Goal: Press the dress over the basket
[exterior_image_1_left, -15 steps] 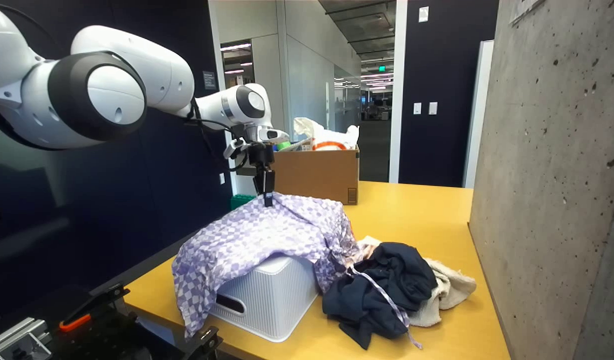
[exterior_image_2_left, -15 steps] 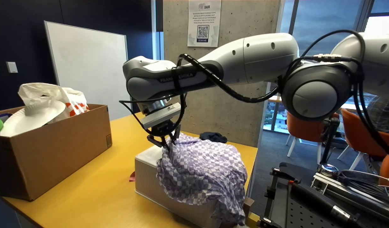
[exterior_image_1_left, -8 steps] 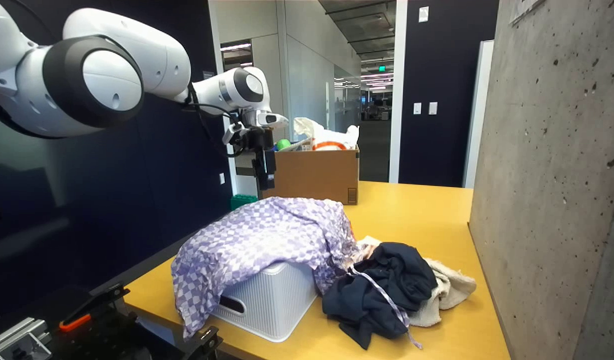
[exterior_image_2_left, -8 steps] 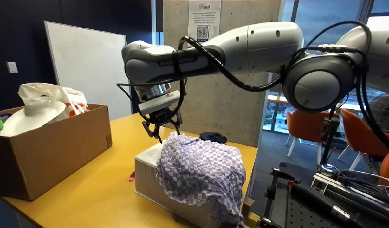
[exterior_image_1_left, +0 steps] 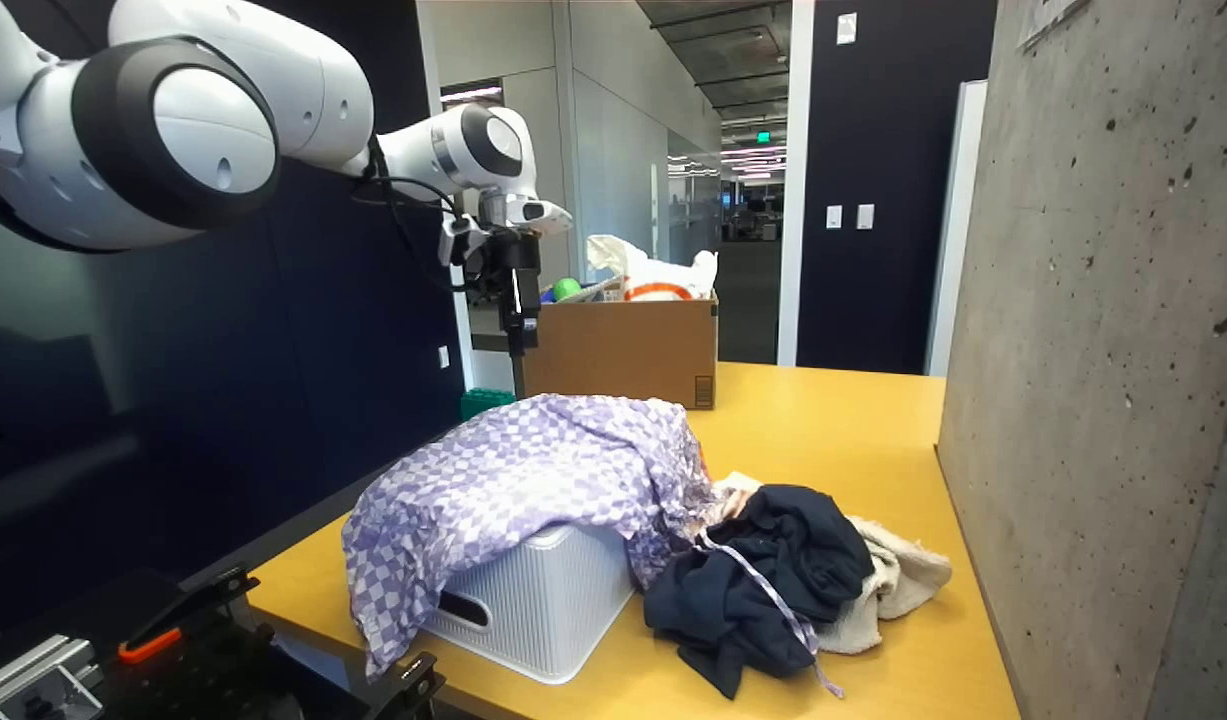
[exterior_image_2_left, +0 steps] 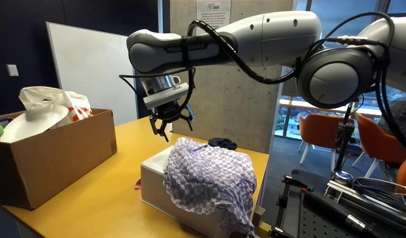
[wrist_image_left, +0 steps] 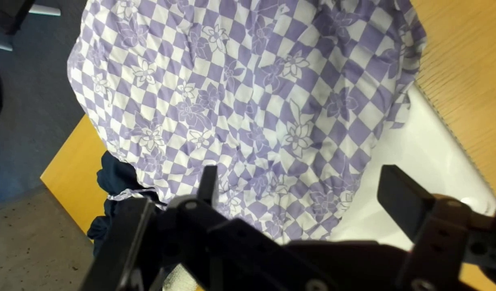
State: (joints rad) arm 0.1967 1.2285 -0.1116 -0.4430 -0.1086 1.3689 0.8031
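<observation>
A purple-and-white checked dress (exterior_image_1_left: 533, 460) lies draped across the top of the white ribbed basket (exterior_image_1_left: 568, 605) and hangs down its sides. In an exterior view part of the basket (exterior_image_2_left: 153, 186) stays uncovered at one end, while the dress (exterior_image_2_left: 209, 175) covers the rest. My gripper (exterior_image_2_left: 179, 135) hovers above the dress's edge near the uncovered end with its jaws wide apart and nothing between them. From the wrist view, the dress (wrist_image_left: 248, 101) spreads below the gripper (wrist_image_left: 298, 178), with bare white basket top (wrist_image_left: 409, 161) under the right-hand finger. The basket's inside is hidden.
Dark blue clothing (exterior_image_1_left: 773, 570) and a beige cloth (exterior_image_1_left: 898, 580) are heaped beside the basket. A cardboard box (exterior_image_2_left: 67, 155) with bags and a paper plate stands on the yellow table (exterior_image_1_left: 813, 430). A concrete wall (exterior_image_1_left: 1103, 400) borders the table.
The jaws have spread and let go of the dress. My gripper has risen away from the basket, and the dress has settled on top, otherwise staying in place.
</observation>
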